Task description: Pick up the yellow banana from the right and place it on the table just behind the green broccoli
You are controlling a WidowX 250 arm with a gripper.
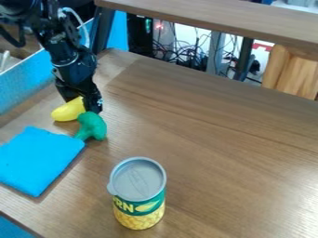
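Partly, the hand [86, 103] hides the yellow toy [66, 111].

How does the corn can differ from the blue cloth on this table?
The can stands upright, while the cloth lies flat. The can is a round cylinder; the cloth is roughly square, with soft edges. The can has a gray lid and a green and yellow label, whereas the cloth is plain bright blue. Both rest on the same brown wooden table.
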